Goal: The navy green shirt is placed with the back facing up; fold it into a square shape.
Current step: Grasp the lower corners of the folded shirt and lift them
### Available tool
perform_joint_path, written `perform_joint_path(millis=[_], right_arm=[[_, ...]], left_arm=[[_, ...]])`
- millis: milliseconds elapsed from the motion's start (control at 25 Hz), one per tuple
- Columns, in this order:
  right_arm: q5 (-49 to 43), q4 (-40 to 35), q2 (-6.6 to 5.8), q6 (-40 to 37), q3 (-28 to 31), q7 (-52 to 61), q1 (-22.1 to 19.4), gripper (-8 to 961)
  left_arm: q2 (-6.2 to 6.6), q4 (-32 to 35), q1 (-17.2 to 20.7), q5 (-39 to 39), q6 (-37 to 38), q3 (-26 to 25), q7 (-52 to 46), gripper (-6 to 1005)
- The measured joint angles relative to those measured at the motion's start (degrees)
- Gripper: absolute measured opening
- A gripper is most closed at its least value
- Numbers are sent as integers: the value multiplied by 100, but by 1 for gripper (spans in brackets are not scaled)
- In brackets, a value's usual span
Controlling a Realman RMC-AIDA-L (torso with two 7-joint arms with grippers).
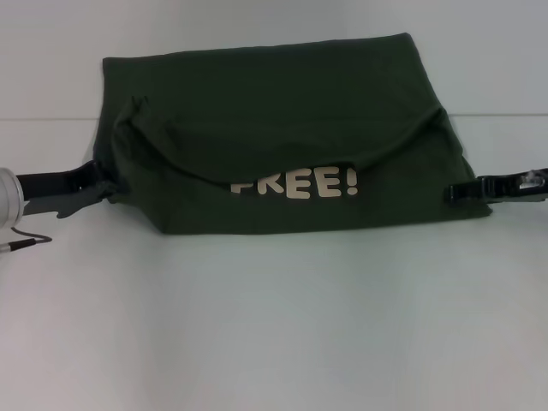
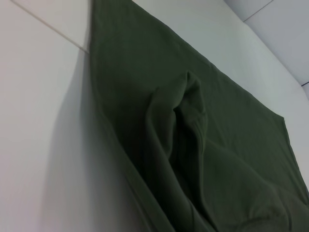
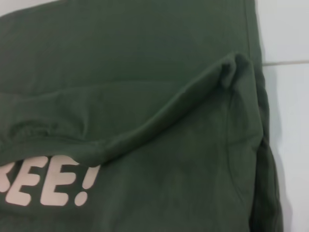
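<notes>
Item: navy green shirt (image 1: 282, 111), a large dark olive soft cotton tee, lay mid-fold on the white counter (image 1: 274, 325), its near part turned over so "FREE!" showed.

Left end effector (image 1: 103, 193) sat at the shirt's left edge, right end effector (image 1: 452, 192) at its right edge. The left was closed on the cloth; I could not tell whether the right gripped any.

Handling note: I judged both sides should travel level, keeping the fold straight.

Views: only head showed both arms; the right wrist showed the sagging fold and lettering, the left wrist a bunched ridge.
</notes>
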Motion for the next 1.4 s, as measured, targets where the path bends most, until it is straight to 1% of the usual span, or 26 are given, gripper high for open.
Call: perform_joint_path(millis=[160, 360, 480, 600, 800, 1040, 1200, 1280, 1360, 1400], right_arm=[[-3, 120, 37, 113, -20, 26, 37, 865], [26, 8, 38, 88, 24, 162, 2, 820], [26, 31, 12, 108, 31, 172, 8, 724], [20, 35, 13, 131, 13, 172, 37, 628], [8, 37, 20, 170, -15, 172, 68, 383], [0, 170, 3, 225, -21, 173, 67, 204], [6, 50, -40, -14, 19, 173, 60, 100], [24, -83, -86, -301, 37, 199, 33, 54], [32, -259, -132, -654, 43, 251, -10, 9], [33, -344, -160, -822, 44, 275, -38, 9]], left_arm=[[-10, 0, -30, 0, -30, 0, 0, 16], [-10, 7, -37, 0, -36, 0, 0, 16], [-9, 20, -22, 0, -36, 0, 0, 16], [-8, 23, -19, 1, -42, 0, 0, 16], [-8, 30, -48, 3, -41, 3, 0, 16], [-8, 31, -52, 4, -47, 1, 0, 16], [1, 37, -65, 13, 23, 24, 0, 16], [34, 43, -69, 39, 158, 46, 0, 16], [97, 58, -69, 75, 412, 57, 10, 16], [143, 75, -57, 84, 624, 60, 16, 16]])
